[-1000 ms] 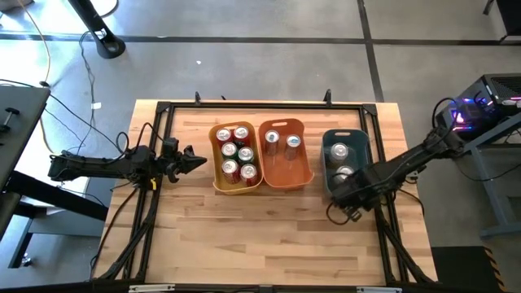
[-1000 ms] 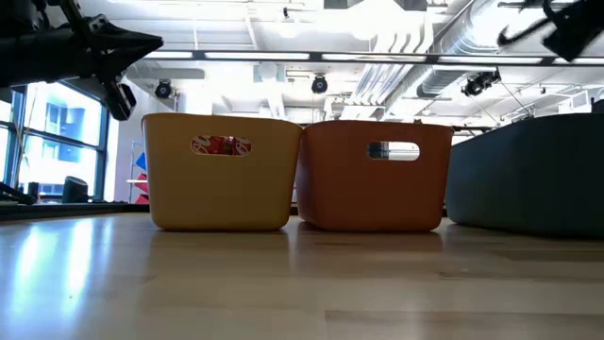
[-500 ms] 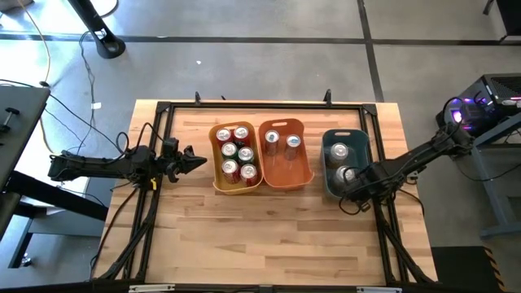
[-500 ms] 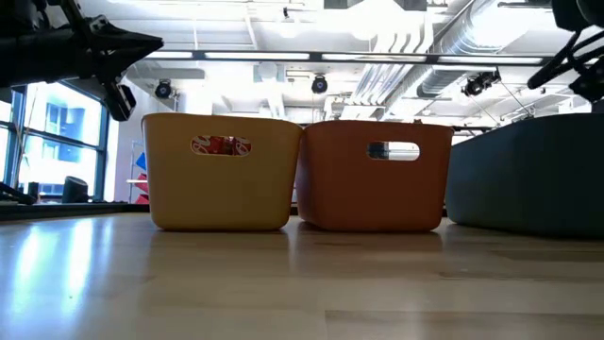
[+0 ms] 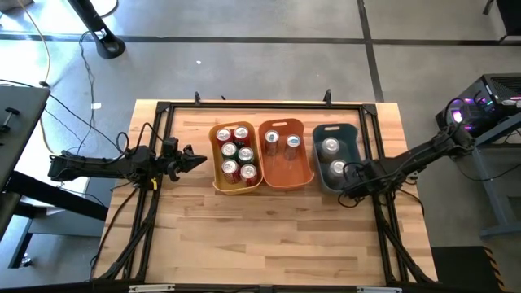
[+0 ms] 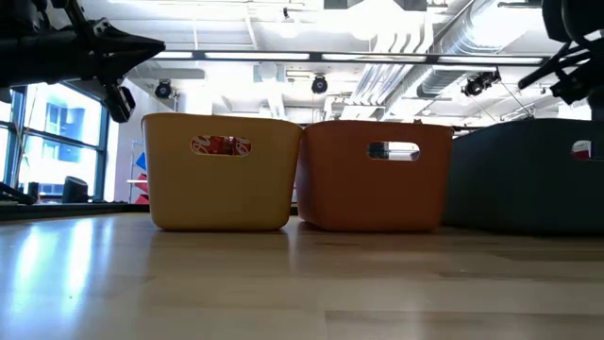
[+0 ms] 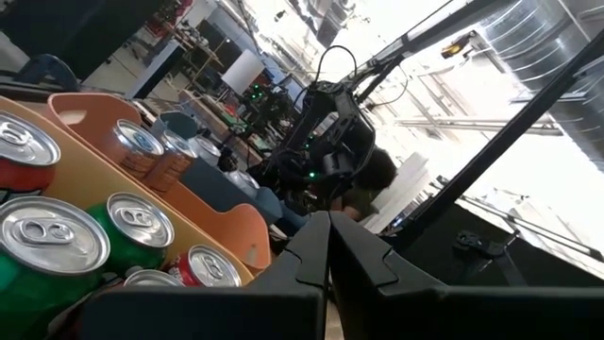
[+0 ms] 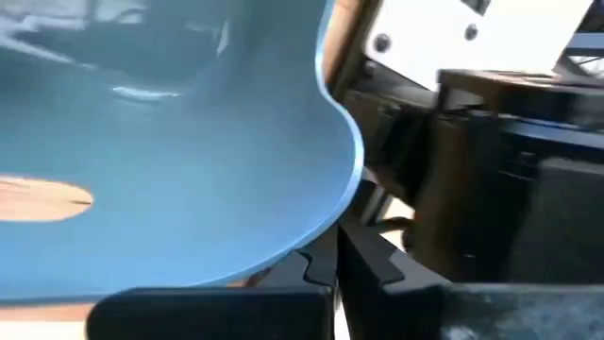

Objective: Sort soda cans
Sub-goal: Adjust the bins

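Our table point(image 5: 269, 236) holds three bins. The teal bin point(image 5: 337, 130) just slid closer to the orange bin point(image 5: 286, 175). Our right gripper point(image 5: 352, 185), pressed together, pushed it. All soda cans point(image 5: 236, 151) sit inside bins, so sorting looks finished.

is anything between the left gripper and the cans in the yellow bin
Only the yellow bin's own side wall. The left gripper hovers beside it, jaws shut, higher than the red and green cans inside. From above, nothing visible covers them.

Three bins in a row near table's point(image 5: 269, 236) far edge: left bin point(image 5: 216, 181) holds six cans point(image 5: 236, 152), middle bin point(image 5: 304, 176) two, right bin point(image 5: 319, 156) two.
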